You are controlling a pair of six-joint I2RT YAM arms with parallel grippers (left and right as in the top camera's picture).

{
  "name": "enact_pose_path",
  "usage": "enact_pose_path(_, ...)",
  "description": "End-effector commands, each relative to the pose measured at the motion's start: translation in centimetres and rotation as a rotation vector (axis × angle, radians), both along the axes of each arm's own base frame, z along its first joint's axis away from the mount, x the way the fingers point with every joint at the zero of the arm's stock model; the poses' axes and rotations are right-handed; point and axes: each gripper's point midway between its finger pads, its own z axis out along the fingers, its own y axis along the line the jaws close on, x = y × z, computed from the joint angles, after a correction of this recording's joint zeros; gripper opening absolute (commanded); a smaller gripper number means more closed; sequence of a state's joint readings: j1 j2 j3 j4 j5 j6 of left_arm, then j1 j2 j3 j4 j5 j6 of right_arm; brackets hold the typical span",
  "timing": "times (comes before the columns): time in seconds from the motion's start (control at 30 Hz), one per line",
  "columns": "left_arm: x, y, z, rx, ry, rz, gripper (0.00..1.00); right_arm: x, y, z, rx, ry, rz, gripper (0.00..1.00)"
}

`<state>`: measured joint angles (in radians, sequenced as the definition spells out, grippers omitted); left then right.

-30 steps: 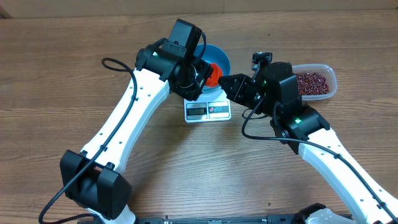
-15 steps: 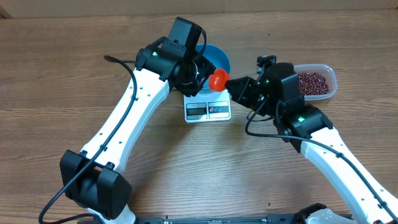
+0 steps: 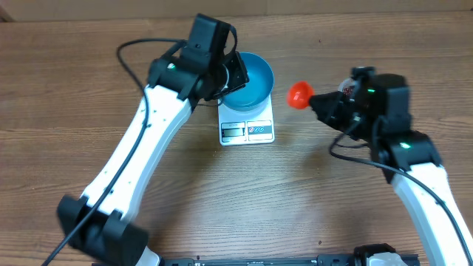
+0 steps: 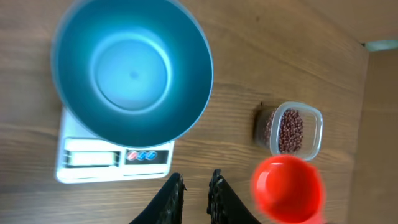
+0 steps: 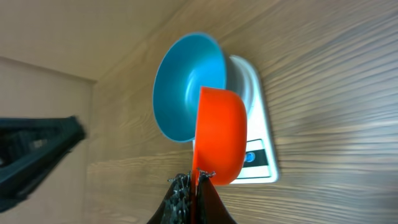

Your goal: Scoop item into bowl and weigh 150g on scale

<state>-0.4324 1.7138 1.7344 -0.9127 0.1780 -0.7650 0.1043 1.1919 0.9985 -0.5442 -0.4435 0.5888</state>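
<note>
The right gripper [image 5: 194,183], clamped on the round orange-red plastic scoop [image 3: 298,94], should, I think, dip low into the small dark red-brown beans [image 4: 290,129] (left gripper [image 4: 196,186] slightly apart, empty).

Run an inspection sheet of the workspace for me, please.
Surface: wooden table; no spilled beans seen.
Job's things: bowl empty, sitting on the scale, display unreadable; beans in the clear tub.
Clutter: nothing seen.
Grippers: left pincer empty, jaws a narrow gap apart, above the bowl; right pincer shut on the red scoop, which is beside the bowl, not touching it.
Cables: black left cable and right cable hang off the arms, away from the bowl.
Surroundings: tan strip past the far edge; nothing else seen.
</note>
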Motion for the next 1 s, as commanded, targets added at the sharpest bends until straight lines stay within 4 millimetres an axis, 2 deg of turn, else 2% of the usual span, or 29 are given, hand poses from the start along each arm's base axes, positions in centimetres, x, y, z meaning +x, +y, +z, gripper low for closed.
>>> enact_pose_path(0.0, -1.9, 1.3, 6.1, 0.079, -0.207, -0.08, 0.2, -1.6, -1.6, 2.9, -0.047, -0.105, 0.035, 0.04)
enact_pose_path(0.1, -4.0, 1.3, 7.8, 0.115, -0.259, -0.131, 0.23, -3.4, -3.4, 3.0, -0.1, -0.106, 0.023, 0.04)
enact_pose_path(0.2, -6.2, 1.4, 8.6, 0.15, -0.267, -0.152, 0.29, -5.4, -4.7, 2.9, -0.145, -0.094, 0.014, 0.04)
enact_pose_path(0.23, -6.7, 1.4, 8.5, 0.163, -0.263, -0.156, 0.43, -5.9, -5.1, 2.9, -0.158, -0.089, 0.005, 0.04)
enact_pose_path(0.27, -7.1, 1.4, 8.4, 0.177, -0.257, -0.162, 0.49, -6.3, -5.4, 2.8, -0.173, -0.085, -0.005, 0.04)
enact_pose_path(0.33, -7.7, 1.2, 7.7, 0.195, -0.232, -0.178, 0.62, -7.0, -6.1, 2.7, -0.196, -0.074, -0.033, 0.04)
enact_pose_path(0.4, -8.0, 1.0, 6.8, 0.207, -0.2, -0.191, 0.69, -7.3, -6.4, 2.7, -0.21, -0.072, -0.048, 0.04)
enact_pose_path(0.5, -8.1, 0.8, 5.1, 0.235, -0.146, -0.205, 0.74, -7.4, -6.4, 2.6, -0.211, -0.065, -0.049, 0.04)
enact_pose_path(0.57, -8.0, 0.8, 4.0, 0.253, -0.11, -0.211, 0.83, -7.4, -6.4, 2.5, -0.21, -0.06, -0.049, 0.04)
enact_pose_path(0.63, -7.8, 0.5, 3.1, 0.26, -0.084, -0.219, 0.84, -7.2, -6.4, 2.3, -0.207, -0.048, -0.05, 0.04)
enact_pose_path(0.7, -7.9, 0.2, 2.3, 0.261, -0.057, -0.231, 0.9, -7.1, -6.4, 1.9, -0.206, -0.035, -0.049, 0.04)
enact_pose_path(0.77, -8.3, -0.2, 1.7, 0.245, -0.025, -0.259, 0.9, -6.8, -6.4, 1.6, -0.205, -0.02, -0.047, 0.04)
enact_pose_path(0.83, -8.5, -1.1, 1.2, 0.242, -0.025, -0.309, 0.84, -6.6, -6.5, 1.1, -0.204, -0.002, -0.045, 0.04)
enact_pose_path(0.93, -8.1, -1.2, -0.6, 0.306, -0.003, -0.297, 0.76, -6.4, -6.6, 0.3, -0.208, 0.031, -0.048, 0.04)
enact_pose_path(0.97, -8.0, -1.2, -1.3, 0.326, 0.01, -0.296, 0.68, -6.3, -6.7, 0.1, -0.21, 0.04, -0.049, 0.04)
